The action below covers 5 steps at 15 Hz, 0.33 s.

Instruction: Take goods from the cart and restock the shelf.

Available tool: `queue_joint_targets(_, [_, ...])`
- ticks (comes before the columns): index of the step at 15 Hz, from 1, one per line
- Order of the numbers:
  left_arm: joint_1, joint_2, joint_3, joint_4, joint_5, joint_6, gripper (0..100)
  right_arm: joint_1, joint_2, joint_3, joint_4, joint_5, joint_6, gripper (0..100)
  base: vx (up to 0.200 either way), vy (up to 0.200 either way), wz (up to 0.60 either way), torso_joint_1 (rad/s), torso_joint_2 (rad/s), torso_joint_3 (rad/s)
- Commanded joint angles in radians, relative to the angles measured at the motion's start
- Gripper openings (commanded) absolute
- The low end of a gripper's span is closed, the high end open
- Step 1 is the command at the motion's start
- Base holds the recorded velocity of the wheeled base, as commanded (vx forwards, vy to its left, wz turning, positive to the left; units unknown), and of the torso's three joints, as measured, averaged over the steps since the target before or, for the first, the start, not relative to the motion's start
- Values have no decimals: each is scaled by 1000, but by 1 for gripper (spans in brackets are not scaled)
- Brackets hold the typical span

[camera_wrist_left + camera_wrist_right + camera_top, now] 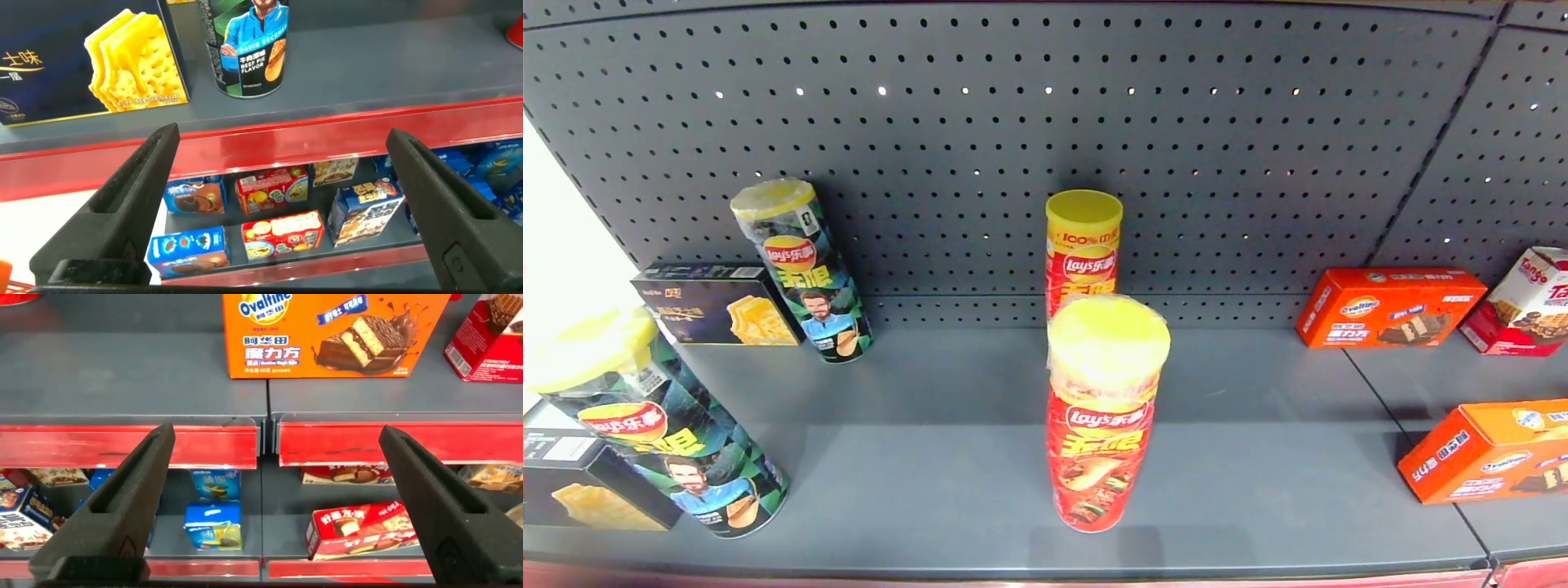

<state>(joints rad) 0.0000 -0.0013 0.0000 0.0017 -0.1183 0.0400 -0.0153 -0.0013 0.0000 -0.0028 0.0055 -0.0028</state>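
On the grey shelf (947, 457) two red chip cans stand upright in the middle, one in front (1101, 416) and one behind it (1082, 249). At the left stand two green-black chip cans, front (662, 433) and back (800, 269). My left gripper (278, 220) is open and holds nothing. It hangs before the shelf's red front edge (286, 135), below a green-black can (245, 49) and a black cracker box (90, 61). My right gripper (274, 514) is also open and holds nothing, in front of the red edge (368, 441) below an orange box (335, 335).
Black cracker boxes (715, 306) sit at the shelf's left, orange boxes (1388, 306) and a red-white box (1523, 306) at its right. A pegboard wall (1045, 122) backs the shelf. The lower shelf holds several small boxes (282, 237) (359, 531). Open shelf space lies either side of the red cans.
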Motion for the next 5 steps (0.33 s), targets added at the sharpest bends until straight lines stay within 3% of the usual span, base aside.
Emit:
queue_joint_targets(1, [0,1,0,0,-1,0,100,0,1,0,0,1,0,100,0,0,0,0,0,0])
queue_joint_targets(5, [2,1,0,0,0,0,100,0,1,0,0,1,1,100,0,0,0,0,0,0])
